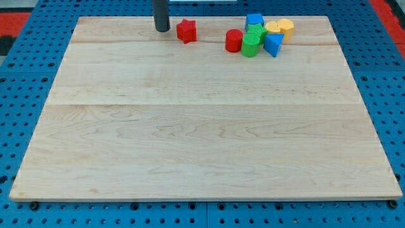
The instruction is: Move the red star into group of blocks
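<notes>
The red star (186,30) lies near the view's top edge of the wooden board (202,139), left of centre. My tip (162,30) stands just to the star's left, a small gap apart. The group sits to the star's right: a red cylinder (234,40), a green cylinder (250,45), a green block (257,32), a blue cube (255,21), a blue triangle-like block (273,44), and two yellow blocks (273,27) (285,26). A gap separates the star from the red cylinder.
The board lies on a blue perforated table (25,95). Red surface shows at the view's top corners (19,16).
</notes>
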### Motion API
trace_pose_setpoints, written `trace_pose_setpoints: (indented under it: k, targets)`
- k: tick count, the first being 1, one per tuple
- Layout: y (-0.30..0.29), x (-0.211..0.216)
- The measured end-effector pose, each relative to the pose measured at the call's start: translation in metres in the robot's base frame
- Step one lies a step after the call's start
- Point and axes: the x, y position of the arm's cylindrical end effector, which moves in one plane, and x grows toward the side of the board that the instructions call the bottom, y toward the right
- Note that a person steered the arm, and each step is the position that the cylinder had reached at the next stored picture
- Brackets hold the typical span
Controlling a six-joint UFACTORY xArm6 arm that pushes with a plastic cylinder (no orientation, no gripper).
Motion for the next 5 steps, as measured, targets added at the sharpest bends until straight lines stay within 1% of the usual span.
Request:
trace_pose_setpoints:
  k: [1,3,4,5]
  targets:
    - [0.038,0.003]
    - [0.096,0.023]
    - [0.110,0.025]
    - [0.067,0.018]
